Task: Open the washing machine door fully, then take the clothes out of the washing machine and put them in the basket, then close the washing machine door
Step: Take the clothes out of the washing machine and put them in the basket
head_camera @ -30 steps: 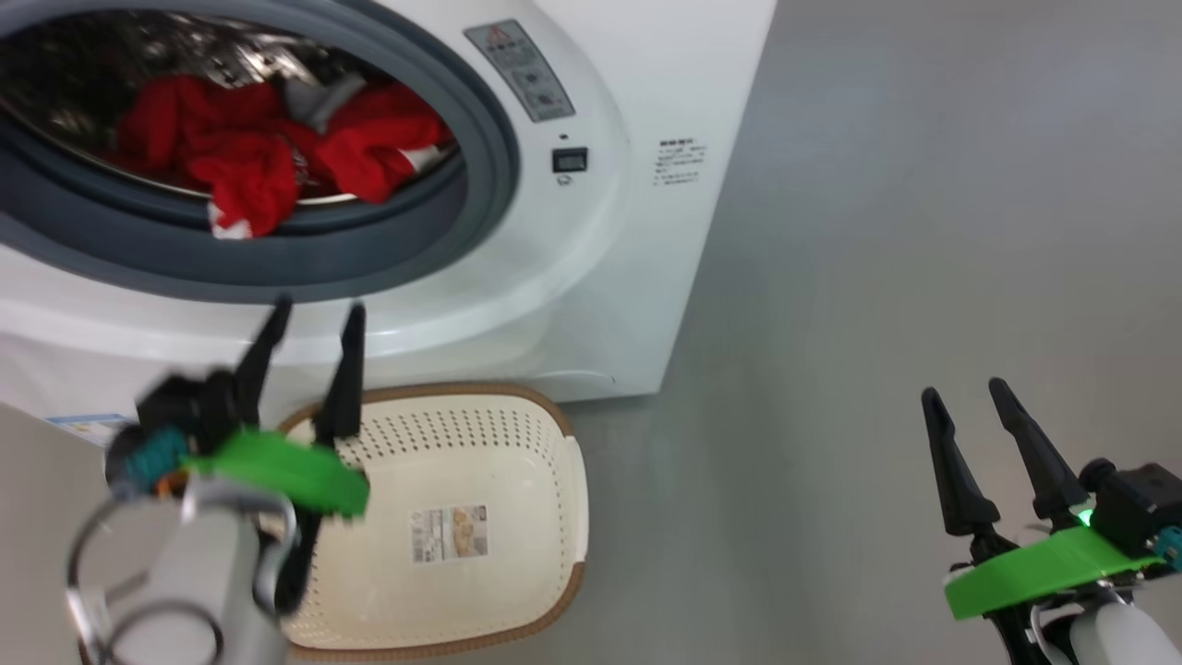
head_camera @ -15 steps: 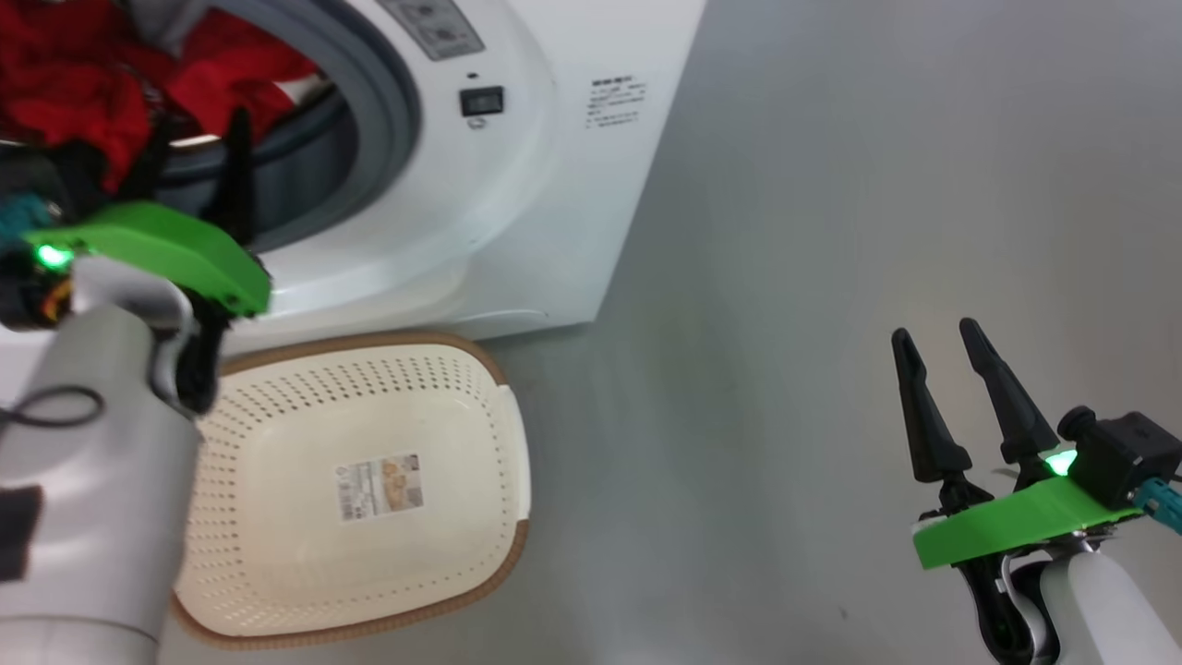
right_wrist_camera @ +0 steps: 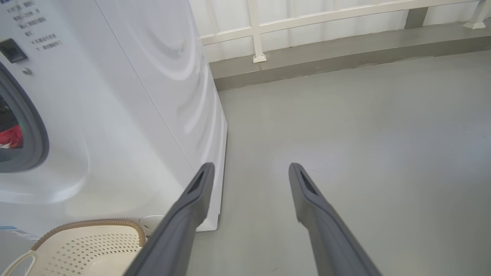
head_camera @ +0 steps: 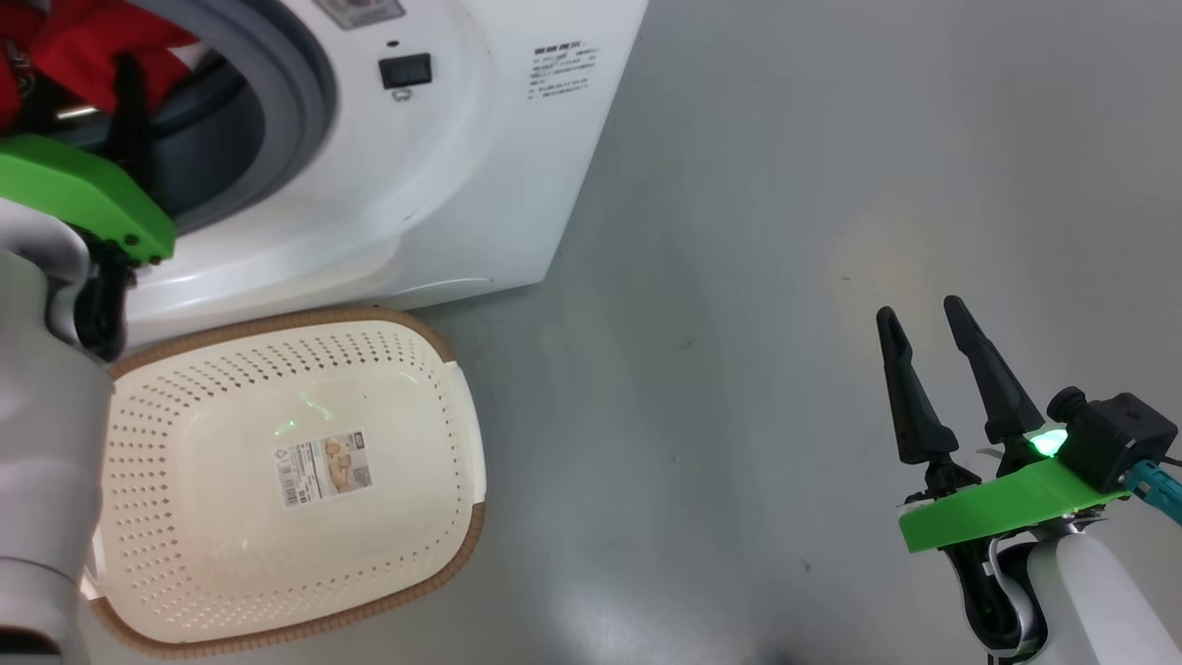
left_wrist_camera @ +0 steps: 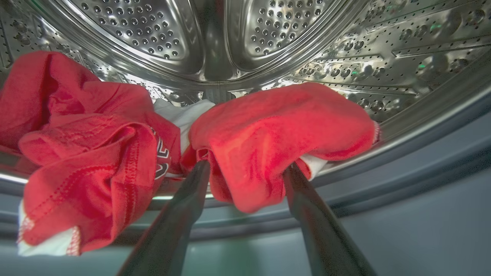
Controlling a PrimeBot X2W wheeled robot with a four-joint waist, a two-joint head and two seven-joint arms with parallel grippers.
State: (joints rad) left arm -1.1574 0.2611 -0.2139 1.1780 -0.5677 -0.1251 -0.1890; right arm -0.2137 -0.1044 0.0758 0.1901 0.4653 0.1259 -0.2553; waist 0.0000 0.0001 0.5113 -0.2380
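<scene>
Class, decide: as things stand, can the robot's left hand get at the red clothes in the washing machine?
Probably yes: the left hand is open at the drum mouth, its fingers either side of a fold of the clothes, nothing between.

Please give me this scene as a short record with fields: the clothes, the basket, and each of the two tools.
clothes: red, heaped at the front of the drum of the washing machine
basket: on the floor before the machine; a sticker on its bottom, no clothes inside
left tool: open, in the drum mouth, fingers astride a hanging red fold
right tool: open, holding nothing, above the floor, right of the machine
</scene>
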